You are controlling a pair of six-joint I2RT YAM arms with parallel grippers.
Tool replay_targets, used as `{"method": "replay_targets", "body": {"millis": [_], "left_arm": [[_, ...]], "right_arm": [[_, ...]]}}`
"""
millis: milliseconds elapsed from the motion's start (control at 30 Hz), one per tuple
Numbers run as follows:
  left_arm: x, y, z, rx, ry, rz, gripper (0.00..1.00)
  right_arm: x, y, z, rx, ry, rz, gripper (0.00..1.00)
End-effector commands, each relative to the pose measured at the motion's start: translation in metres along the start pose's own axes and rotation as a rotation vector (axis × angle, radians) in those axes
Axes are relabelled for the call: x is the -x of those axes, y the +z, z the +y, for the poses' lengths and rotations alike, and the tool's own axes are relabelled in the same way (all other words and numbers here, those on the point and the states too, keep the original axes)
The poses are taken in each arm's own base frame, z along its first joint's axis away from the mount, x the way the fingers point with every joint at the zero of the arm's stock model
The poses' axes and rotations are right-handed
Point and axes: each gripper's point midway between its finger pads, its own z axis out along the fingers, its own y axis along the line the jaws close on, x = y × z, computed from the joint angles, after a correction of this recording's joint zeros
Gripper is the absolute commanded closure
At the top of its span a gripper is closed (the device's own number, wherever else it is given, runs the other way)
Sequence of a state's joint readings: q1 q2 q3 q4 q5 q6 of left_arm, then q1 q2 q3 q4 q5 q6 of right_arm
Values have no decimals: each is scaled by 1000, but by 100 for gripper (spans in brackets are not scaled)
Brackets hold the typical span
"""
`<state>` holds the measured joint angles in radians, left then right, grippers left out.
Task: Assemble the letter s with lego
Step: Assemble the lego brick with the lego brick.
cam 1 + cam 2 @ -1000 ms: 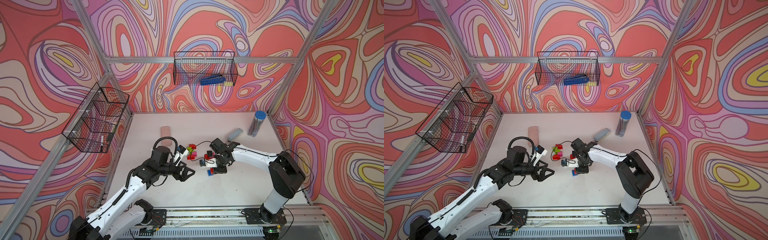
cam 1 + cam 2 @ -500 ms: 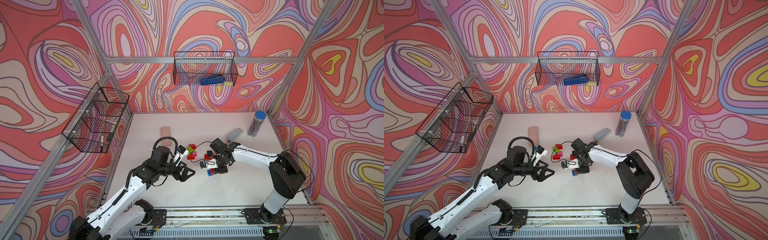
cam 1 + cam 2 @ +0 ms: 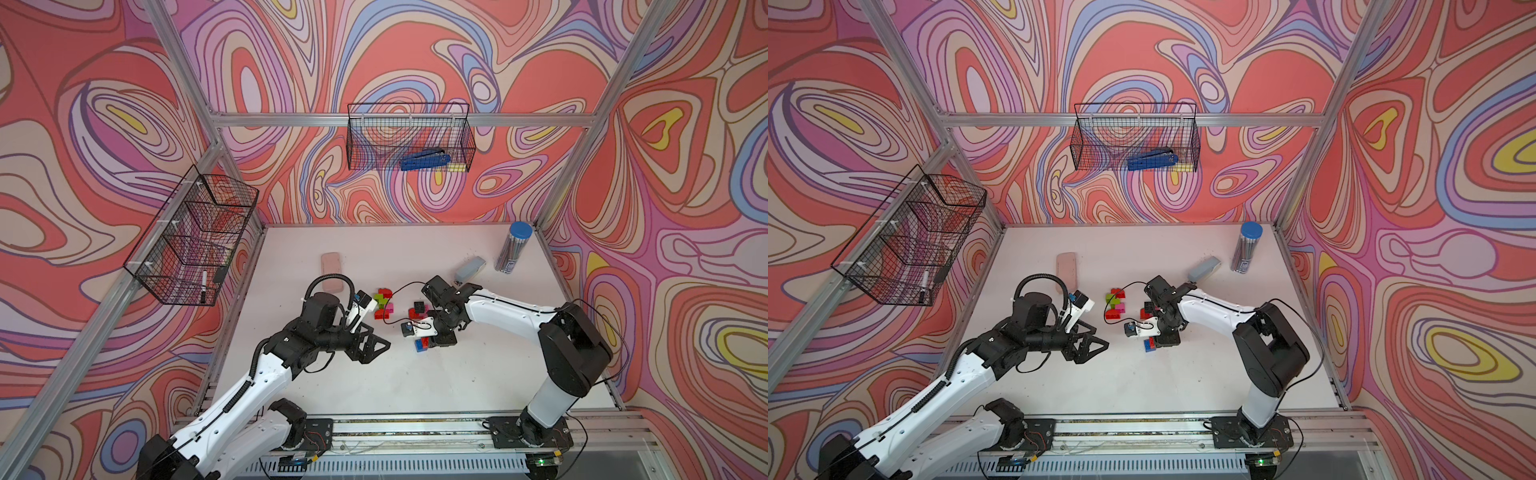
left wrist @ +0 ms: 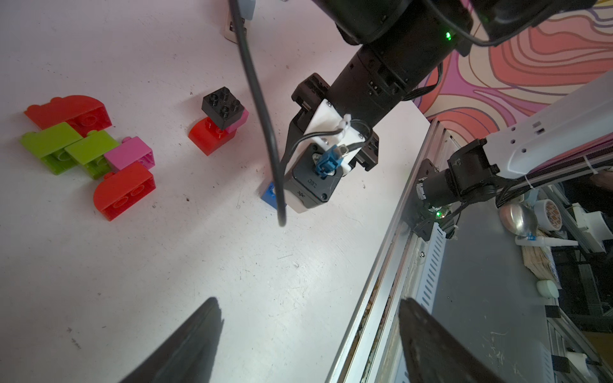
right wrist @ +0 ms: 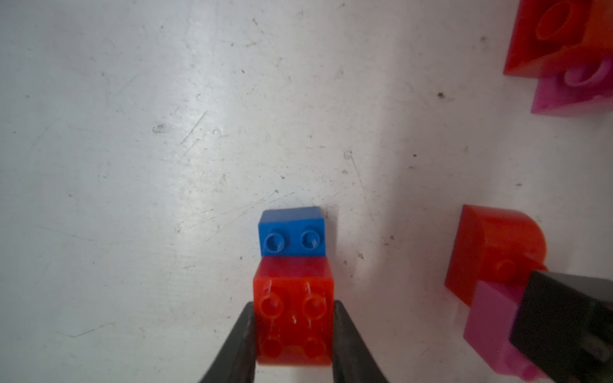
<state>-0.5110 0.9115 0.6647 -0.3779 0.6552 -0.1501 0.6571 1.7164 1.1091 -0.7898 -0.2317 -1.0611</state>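
Here the right gripper [image 5: 294,308] is clenching one square red brick [image 5: 293,331] of glossy plastic close to the white table [image 3: 415,382], its four round studs facing the wrist camera. One blue brick [image 5: 291,232], two studs showing, is touching its far edge. Just beside them a three-brick stack [image 4: 215,132] is sitting: one black four-stud square [image 4: 224,104] atop one pink brick and one red round-shouldered piece. Further off, a flat five-brick cluster [image 4: 86,149] is lying with edges touching: two red rounded, two lime green, one pink. The left gripper [image 4: 308,303] is hovering released over bare, scuffed tabletop, holding nothing. Behind, one pale grey stapler [image 3: 469,269], one pink rounded case [image 3: 331,262] and one blue-capped tube [image 3: 513,247] are resting; the tube's label is showing too small to read. Two black wire baskets [image 3: 409,141] are hanging on the walls.
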Motion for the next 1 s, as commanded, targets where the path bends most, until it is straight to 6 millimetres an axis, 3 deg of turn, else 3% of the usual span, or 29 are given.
{"method": "replay_targets", "body": {"millis": [0, 300, 433, 600, 733, 967], "left_arm": [[1, -3, -4, -18, 17, -12, 15], [2, -3, -5, -23, 19, -12, 15], [1, -3, -5, -20, 18, -11, 15], [2, -2, -4, -20, 18, -7, 15], [2, -1, -2, -16, 15, -4, 15], [1, -1, -1, -8, 16, -1, 15]], "right_arm": [[-16, 9, 11, 71, 19, 53, 81], [-11, 19, 7, 86, 22, 27, 83], [-21, 26, 10, 96, 23, 66, 83], [-9, 18, 5, 94, 34, 50, 83], [4, 9, 2, 79, 38, -2, 80], [16, 9, 3, 67, 37, -42, 64]]}}
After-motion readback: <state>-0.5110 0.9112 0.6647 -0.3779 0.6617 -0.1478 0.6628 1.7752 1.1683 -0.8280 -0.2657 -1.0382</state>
